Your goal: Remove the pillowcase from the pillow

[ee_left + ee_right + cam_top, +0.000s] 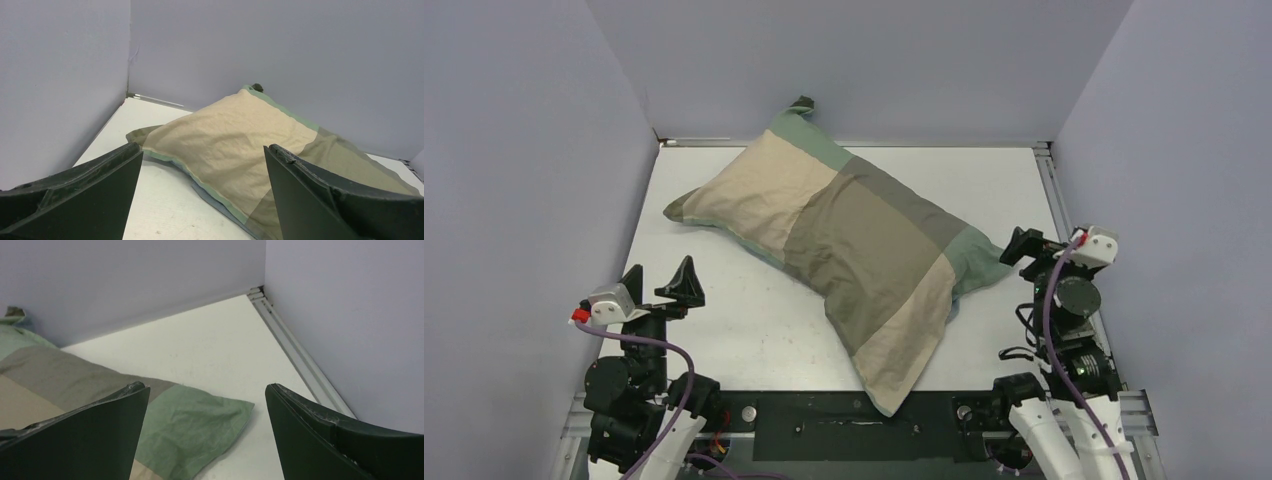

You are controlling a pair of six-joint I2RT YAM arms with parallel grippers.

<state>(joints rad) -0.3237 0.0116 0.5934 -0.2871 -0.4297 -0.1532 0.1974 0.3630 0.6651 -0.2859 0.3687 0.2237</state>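
The pillowcase point(854, 235), in beige, olive-brown and sage-green blocks, lies stuffed and plump on a slant across the table, from the far wall to the near edge. The pillow is hidden inside it. My left gripper point(659, 285) stands open near the table's left side, short of the case's beige end point(235, 135); a grey-blue under-edge point(210, 192) shows there. My right gripper point(1027, 250) is open just right of the case's green corner point(195, 425), not touching it. Nothing sits between either pair of fingers point(100, 190) point(320, 435).
Lilac-grey walls close in the white table point(724, 330) on three sides. A metal rail point(300, 360) runs along the right edge. A black base plate point(844, 415) spans the near edge, and the case's near corner point(889, 400) hangs over it.
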